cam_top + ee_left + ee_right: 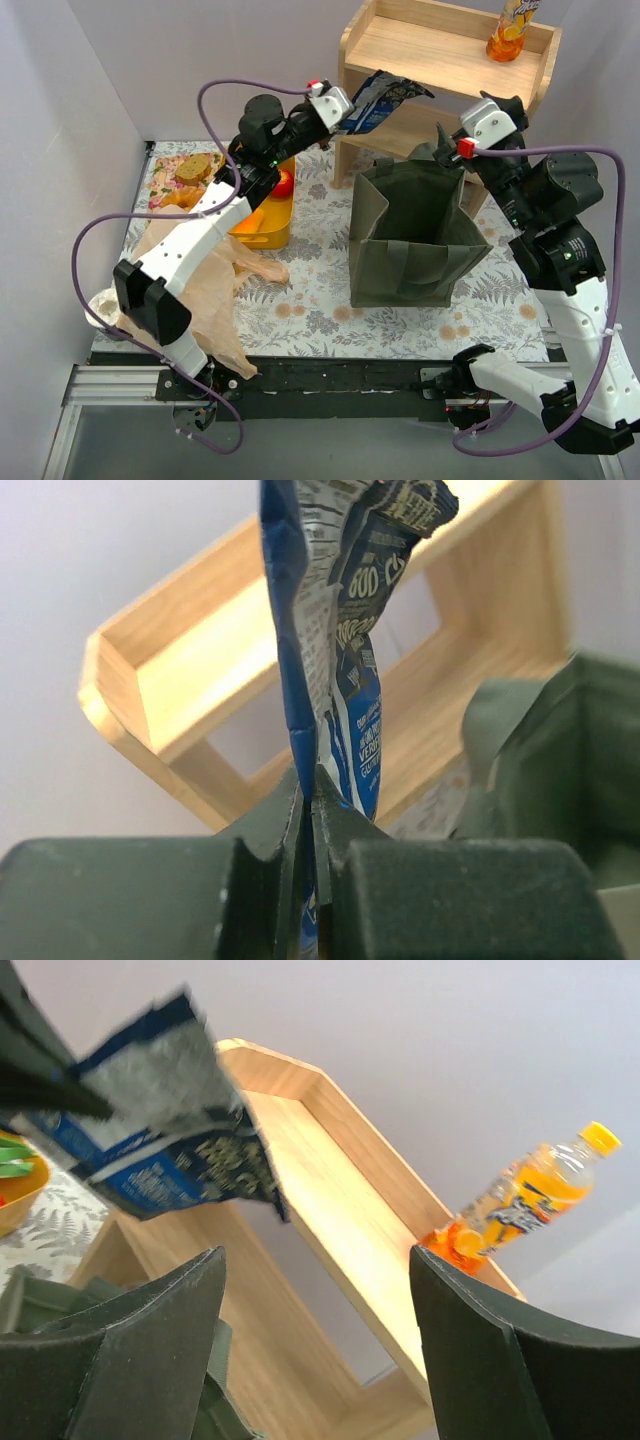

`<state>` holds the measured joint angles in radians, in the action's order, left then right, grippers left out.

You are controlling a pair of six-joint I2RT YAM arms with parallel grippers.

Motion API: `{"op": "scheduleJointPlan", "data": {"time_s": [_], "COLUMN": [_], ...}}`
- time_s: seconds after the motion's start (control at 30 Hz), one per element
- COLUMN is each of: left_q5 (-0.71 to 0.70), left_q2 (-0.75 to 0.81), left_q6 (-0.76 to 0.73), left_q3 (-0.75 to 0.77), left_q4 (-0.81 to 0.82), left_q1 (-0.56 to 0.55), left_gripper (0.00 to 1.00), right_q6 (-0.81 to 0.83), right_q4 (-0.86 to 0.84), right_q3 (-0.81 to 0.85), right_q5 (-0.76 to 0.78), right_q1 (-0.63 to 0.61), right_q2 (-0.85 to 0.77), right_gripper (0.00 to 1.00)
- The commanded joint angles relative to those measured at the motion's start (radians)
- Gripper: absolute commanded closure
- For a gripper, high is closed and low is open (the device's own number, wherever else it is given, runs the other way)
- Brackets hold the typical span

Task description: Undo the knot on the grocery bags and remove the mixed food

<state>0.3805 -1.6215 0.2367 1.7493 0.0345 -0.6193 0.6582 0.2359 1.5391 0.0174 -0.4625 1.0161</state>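
Note:
My left gripper [345, 110] is shut on the lower edge of the blue snack packet [385, 100] and holds it up in front of the wooden shelf; the wrist view shows the jaws pinched on the packet [340, 630]. My right gripper [470, 115] is open and empty above the far rim of the green tote [410, 235]; its view shows the packet [160, 1130] to the left. The orange bottle [510, 30] stands on the top shelf and also shows in the right wrist view [520, 1205]. The tan plastic bag [205, 290] lies flattened at the left. I see no knot.
The wooden shelf [440, 60] stands at the back, behind the tote. A yellow bowl [262, 222] with red produce [284, 184] sits under my left arm. A bread slice [193, 167] lies at the far left. Grey walls close both sides.

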Motion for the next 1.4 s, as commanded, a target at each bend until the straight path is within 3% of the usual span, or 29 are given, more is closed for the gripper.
{"op": "scheduleJointPlan", "data": {"time_s": [0.0,0.1,0.43,0.7,0.9,1.07,1.23,1.37], "left_q5": [-0.043,-0.034,-0.054,-0.094,-0.146,-0.106,-0.036,0.026], "left_q2": [-0.063,-0.072,-0.21,-0.313,-0.503,-0.612,-0.611,-0.551], "left_q6": [-0.187,-0.224,-0.206,-0.303,-0.464,-0.557,-0.648,-0.706], "left_q3": [0.009,-0.071,-0.014,-0.042,0.094,0.187,0.089,-0.025], "left_q4": [-0.022,0.114,0.269,0.488,0.593,0.634,0.691,0.598], "left_q1": [-0.003,-0.003,-0.011,-0.039,-0.063,-0.066,-0.068,-0.072], "left_gripper": [1.0,1.0,1.0,1.0,1.0,1.0,1.0,1.0], "right_q6": [0.014,0.006,-0.071,-0.088,-0.103,-0.129,-0.141,-0.143], "right_q4": [-0.07,-0.056,-0.072,-0.066,-0.055,-0.05,-0.044,-0.043], "right_q3": [-0.028,-0.046,-0.129,-0.165,-0.194,-0.227,-0.243,-0.27], "right_q5": [0.085,0.085,0.05,0.041,0.03,0.018,0.006,0.004], "right_q1": [0.021,0.028,0.102,0.127,0.139,0.154,0.174,0.179], "right_q2": [-0.036,-0.051,-0.086,-0.113,-0.132,-0.154,-0.168,-0.175], "right_gripper": [0.2,0.2,0.21,0.22,0.22,0.22,0.22,0.22]}}
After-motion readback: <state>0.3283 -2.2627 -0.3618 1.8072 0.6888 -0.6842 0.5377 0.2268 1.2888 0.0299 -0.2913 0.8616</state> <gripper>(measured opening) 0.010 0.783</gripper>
